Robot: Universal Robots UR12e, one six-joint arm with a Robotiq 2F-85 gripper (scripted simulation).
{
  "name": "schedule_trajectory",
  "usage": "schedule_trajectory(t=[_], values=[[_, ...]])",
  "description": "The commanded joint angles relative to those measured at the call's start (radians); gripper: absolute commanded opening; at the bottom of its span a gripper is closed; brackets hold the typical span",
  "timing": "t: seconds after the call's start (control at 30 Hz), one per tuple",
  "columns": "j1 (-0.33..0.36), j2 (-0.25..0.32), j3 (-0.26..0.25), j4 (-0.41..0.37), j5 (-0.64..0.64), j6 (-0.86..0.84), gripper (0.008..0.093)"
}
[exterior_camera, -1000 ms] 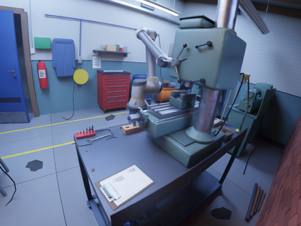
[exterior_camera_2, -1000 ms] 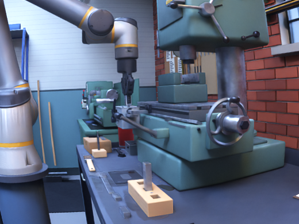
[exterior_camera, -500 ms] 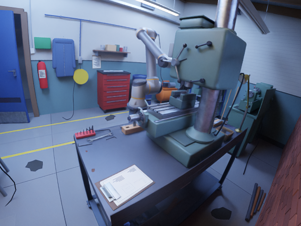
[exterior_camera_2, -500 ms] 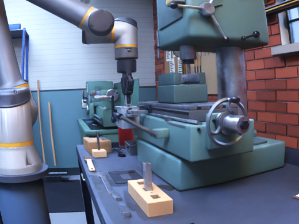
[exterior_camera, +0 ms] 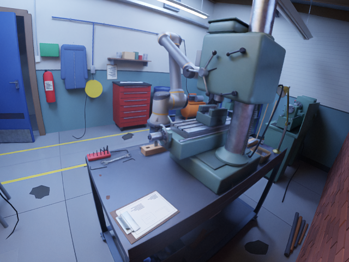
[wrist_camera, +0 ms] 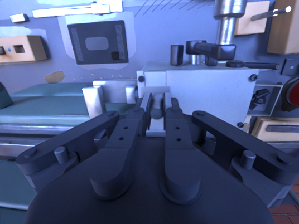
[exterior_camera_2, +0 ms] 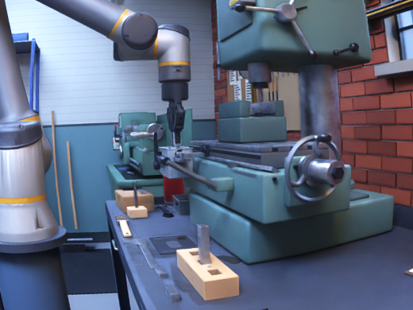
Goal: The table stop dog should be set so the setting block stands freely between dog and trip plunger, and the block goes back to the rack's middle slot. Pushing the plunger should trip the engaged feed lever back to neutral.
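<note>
The grey setting block (exterior_camera_2: 203, 243) stands upright in the middle slot of the wooden rack (exterior_camera_2: 207, 273) on the bench in front of the mill. The pale stop dog (wrist_camera: 94, 96) sits on the table's front rail, left of the light grey trip housing (wrist_camera: 206, 89). The trip plunger (wrist_camera: 157, 107) is a short grey pin at the housing's left end. The long feed lever (exterior_camera_2: 186, 173) slants out from the housing. My gripper (wrist_camera: 156, 104) points down over the housing's end (exterior_camera_2: 176, 144). It is partly open and empty.
The green milling machine (exterior_camera: 225, 112) fills the bench's far half, with a handwheel (exterior_camera_2: 313, 172) at the table's end. A black pad (wrist_camera: 97, 41) and a second wooden block (exterior_camera_2: 134, 202) lie on the bench. A clipboard (exterior_camera: 145, 214) and wrenches (exterior_camera: 115, 159) lie toward the other edge.
</note>
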Motion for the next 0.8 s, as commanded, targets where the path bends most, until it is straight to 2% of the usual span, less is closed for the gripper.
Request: schedule_trajectory(t=[0.0,0.5,0.77], values=[[0.001,0.0,-0.001,0.0,0.002,0.0,0.008],[0.0,0.0,-0.001,0.0,0.001,0.0,0.008],[0.0,0.0,-0.001,0.0,0.001,0.0,0.0235]])
